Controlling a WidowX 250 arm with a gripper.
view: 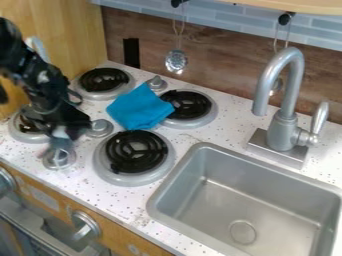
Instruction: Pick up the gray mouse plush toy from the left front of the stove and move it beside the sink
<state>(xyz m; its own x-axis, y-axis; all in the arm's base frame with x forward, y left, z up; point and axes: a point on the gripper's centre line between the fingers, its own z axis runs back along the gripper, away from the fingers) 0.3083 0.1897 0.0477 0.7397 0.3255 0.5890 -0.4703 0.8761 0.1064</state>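
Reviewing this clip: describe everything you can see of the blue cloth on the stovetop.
The blue cloth is plain, matte and looks like soft fabric. It lies loosely folded, with an angular outline, one corner pointing toward the back wall and some soft creases. It rests among the burners on the speckled counter, its right side overlapping the rear right burner. The gripper is apart from it, to the picture's left.

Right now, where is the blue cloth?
In the camera view, the blue cloth lies left of centre on the stovetop, its right edge overlapping the burner nearest the faucet.
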